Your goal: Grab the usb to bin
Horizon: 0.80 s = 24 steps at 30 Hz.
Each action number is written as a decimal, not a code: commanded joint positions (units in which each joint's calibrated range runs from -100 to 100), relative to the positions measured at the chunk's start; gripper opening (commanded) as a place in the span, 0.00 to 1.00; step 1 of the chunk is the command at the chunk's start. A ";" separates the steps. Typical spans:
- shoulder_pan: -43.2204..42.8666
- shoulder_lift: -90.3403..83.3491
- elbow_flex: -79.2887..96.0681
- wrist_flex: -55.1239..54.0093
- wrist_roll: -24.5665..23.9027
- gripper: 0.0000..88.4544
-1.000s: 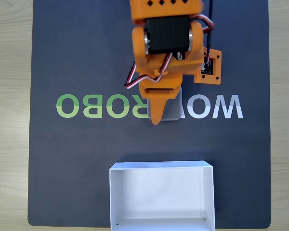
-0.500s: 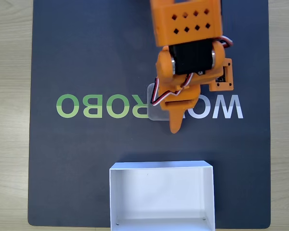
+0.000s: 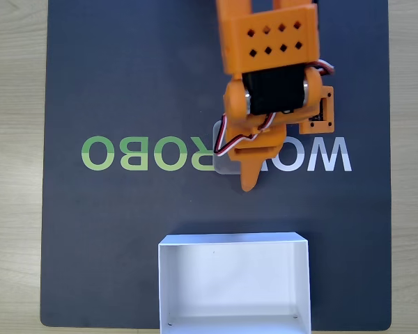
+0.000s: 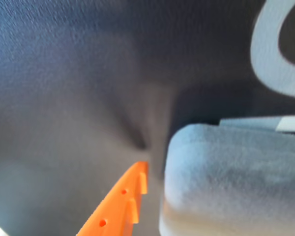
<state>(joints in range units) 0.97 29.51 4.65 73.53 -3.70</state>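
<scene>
In the fixed view, the usb [image 3: 224, 149] lies on the mat [image 3: 111, 83], above the bin [image 3: 235, 240].

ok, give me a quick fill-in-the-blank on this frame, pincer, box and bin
1. In the fixed view the white bin holds ____.
2. The grey box lies on the ____ mat.
3. In the fixed view the orange pincer partly ____ the grey box.
4. In the wrist view the orange finger is ____ of the grey box.

Missing: nothing; dark; covers; left
</scene>
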 commanded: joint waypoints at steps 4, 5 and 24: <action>2.98 -0.22 -1.58 1.32 -1.46 0.51; 2.98 -0.13 -1.49 1.50 -1.40 0.51; 2.98 0.71 -2.40 0.97 -1.19 0.13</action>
<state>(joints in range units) 3.54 30.90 3.30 74.83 -4.95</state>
